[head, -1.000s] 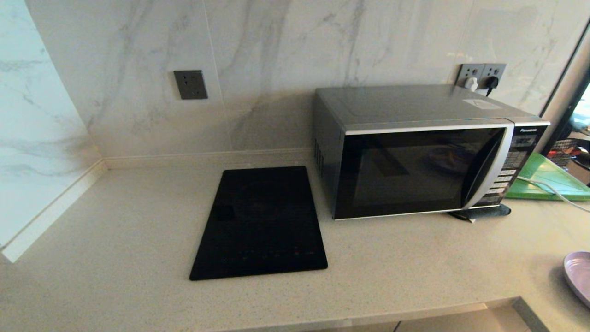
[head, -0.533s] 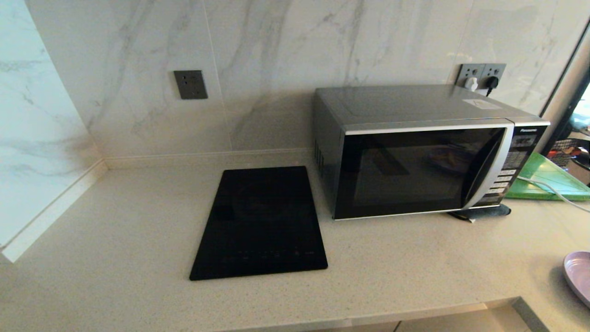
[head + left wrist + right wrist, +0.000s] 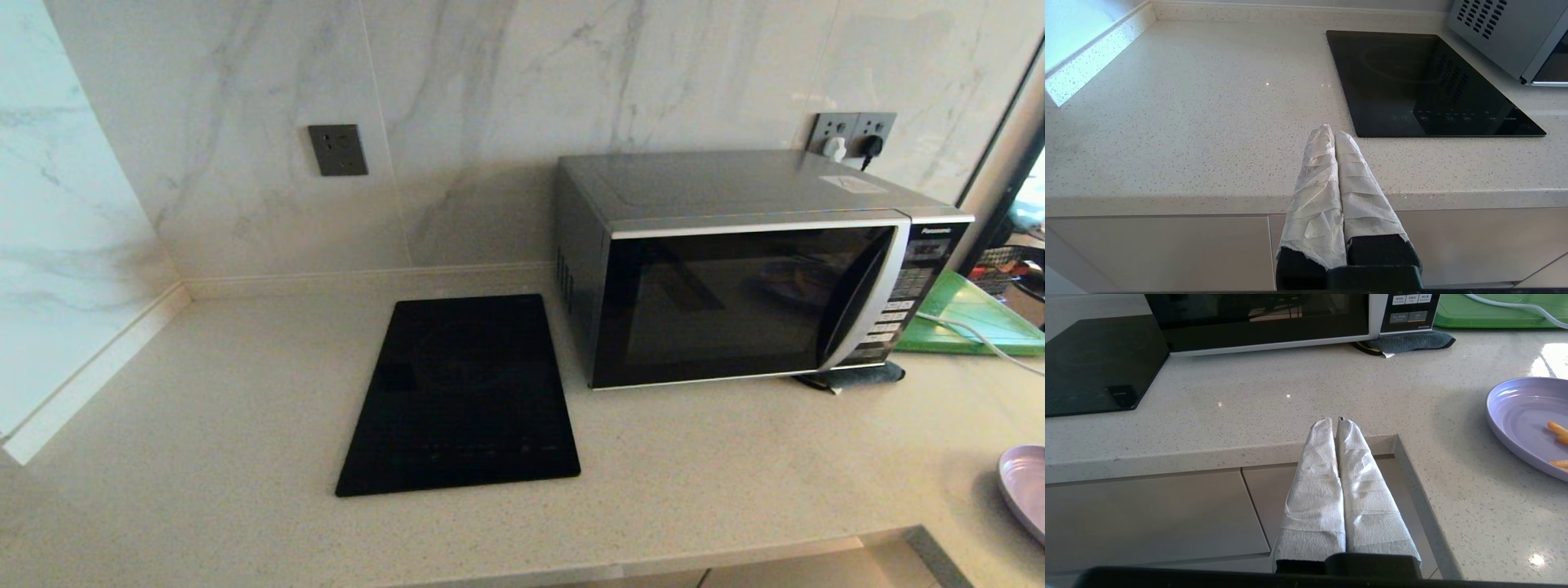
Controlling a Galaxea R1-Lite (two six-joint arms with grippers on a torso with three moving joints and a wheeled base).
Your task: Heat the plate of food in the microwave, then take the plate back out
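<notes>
The silver-grey microwave (image 3: pixel 751 261) stands at the back right of the counter with its dark glass door closed. The lavender plate of food (image 3: pixel 1027 488) lies at the counter's right edge; in the right wrist view the plate (image 3: pixel 1527 416) holds a few orange sticks (image 3: pixel 1557 428). Neither arm shows in the head view. My left gripper (image 3: pixel 1333 132), fingers wrapped in white paper, is shut and empty in front of the counter edge. My right gripper (image 3: pixel 1334 421) is likewise shut and empty, hovering at the counter's front edge, left of the plate.
A flat black panel (image 3: pixel 461 396) lies left of the microwave. A green board (image 3: pixel 971 318) with a white cable sits to its right, and a dark cloth (image 3: pixel 853 376) is under its front right corner. Marble walls close the back and left.
</notes>
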